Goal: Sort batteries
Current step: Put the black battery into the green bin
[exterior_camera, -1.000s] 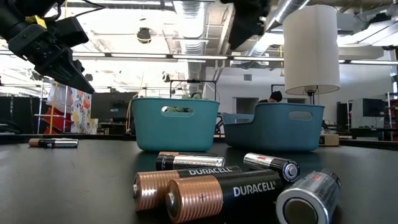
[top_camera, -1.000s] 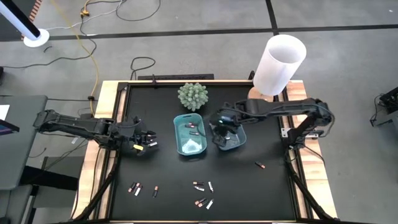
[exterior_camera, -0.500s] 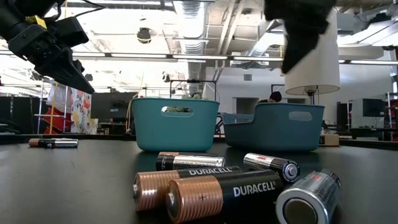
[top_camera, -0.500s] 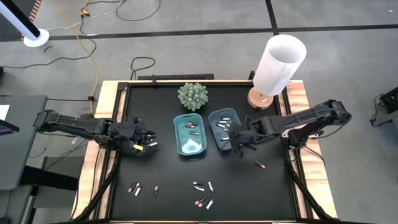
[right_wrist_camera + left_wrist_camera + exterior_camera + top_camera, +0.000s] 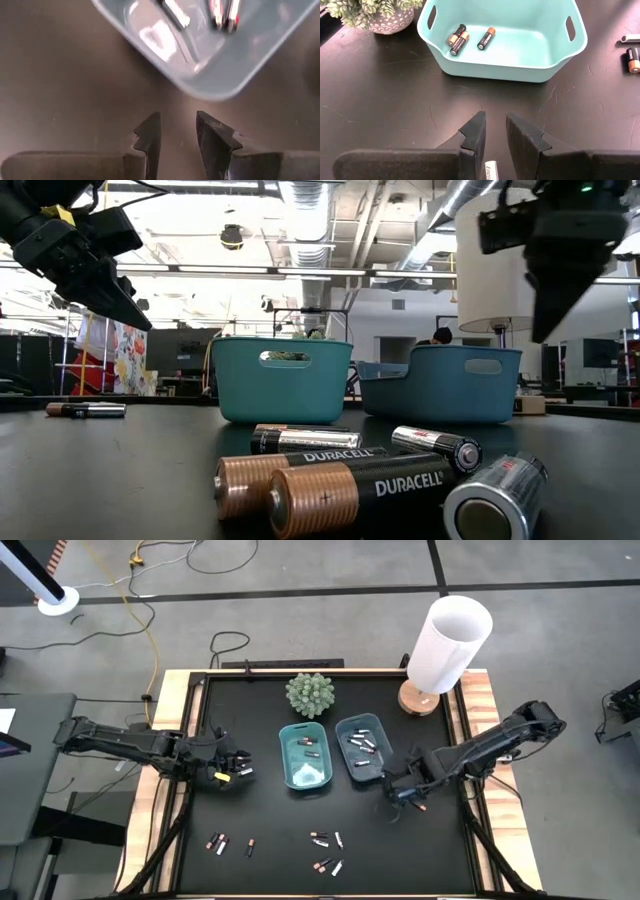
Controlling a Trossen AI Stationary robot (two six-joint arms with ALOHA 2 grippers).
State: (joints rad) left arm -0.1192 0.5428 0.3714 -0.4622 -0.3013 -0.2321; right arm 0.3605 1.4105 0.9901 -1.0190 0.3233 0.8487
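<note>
My left gripper [image 5: 236, 768] hangs above the table's left side, left of the left teal tray [image 5: 288, 772], partly open and empty, above a white-labelled battery [image 5: 491, 170]. That tray holds three dark, copper-ended batteries [image 5: 460, 40]. My right gripper [image 5: 395, 790] is open and empty, just near the right teal tray [image 5: 343, 752], which holds silvery batteries [image 5: 222, 12]. One dark battery [image 5: 418, 805] lies on the table close to it. More batteries lie in groups at the near centre [image 5: 325, 852] and near left [image 5: 225, 843]. My left gripper has the white-labelled battery beneath it, seen through the gap between its two fingers; only its labelled end [image 5: 491, 169] shows in the left wrist view. The battery lies on the table. The fingers slant down toward the left tray.
A potted plant [image 5: 310, 694] stands behind the trays. A lamp with a white shade [image 5: 447, 645] stands at the far right corner. Bare black table lies between the trays and the near battery groups.
My right gripper has left the space above the right tray and gone toward the table's near and right edges. It now hangs over the table beside the tray, close to the lone dark battery.
</note>
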